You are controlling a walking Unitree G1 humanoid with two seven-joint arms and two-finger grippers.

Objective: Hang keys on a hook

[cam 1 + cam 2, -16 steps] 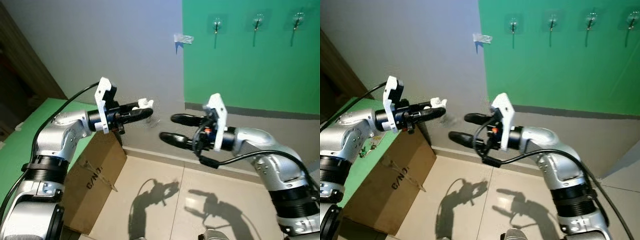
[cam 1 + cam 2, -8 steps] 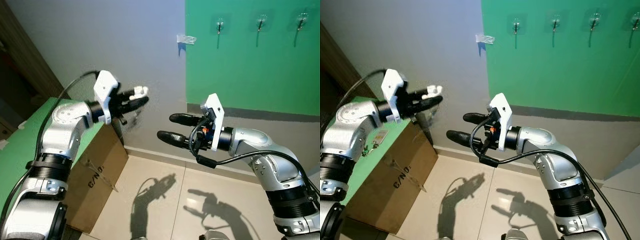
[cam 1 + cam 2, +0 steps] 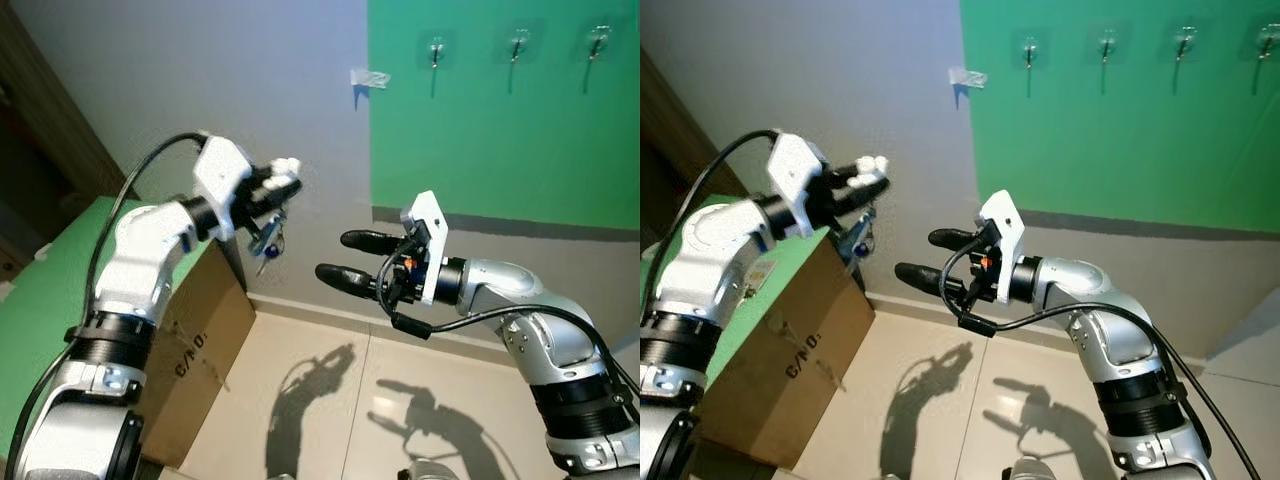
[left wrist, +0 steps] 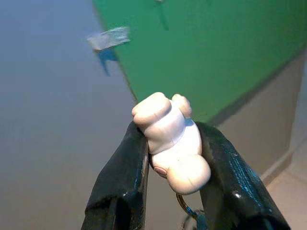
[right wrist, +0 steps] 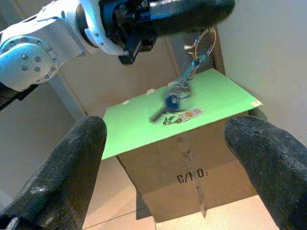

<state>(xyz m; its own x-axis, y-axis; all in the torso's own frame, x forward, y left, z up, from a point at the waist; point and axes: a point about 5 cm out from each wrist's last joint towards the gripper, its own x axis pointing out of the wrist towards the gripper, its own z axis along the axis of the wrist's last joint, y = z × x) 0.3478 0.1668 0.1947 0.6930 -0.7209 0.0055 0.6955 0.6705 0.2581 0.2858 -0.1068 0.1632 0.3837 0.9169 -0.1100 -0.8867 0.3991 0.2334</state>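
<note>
The keys (image 3: 267,238) hang in the air from a white figurine charm (image 4: 169,143) that is pinched between the two black fingers of the left gripper (image 3: 281,186), which is clamped firmly on the charm; a metal ring (image 5: 203,42) shows under the charm, and from it the bunch with a blue piece dangles, blurred, just below the fingers. The left arm (image 3: 150,240) is raised and bent, holding the gripper up in front of the grey wall (image 3: 230,90), to the left of the edge where the green wall panel (image 3: 500,130) begins. The right gripper (image 3: 348,257) is held lower and to the right of the keys, near but not touching them, its two black fingers (image 3: 340,275) spread wide apart with nothing between them and pointing toward the left arm. High on the green panel a row of hooks (image 3: 436,50) is fixed, well above and to the right of both grippers, and a small piece of clear tape is stuck across the panel's edge onto the grey wall. Below the left arm stands a cardboard box (image 3: 195,350) with a green top (image 5: 187,120), on which a few small items and a tag (image 5: 188,114) lie. The floor (image 3: 320,400) is pale tile and carries the shadows of both arms.
</note>
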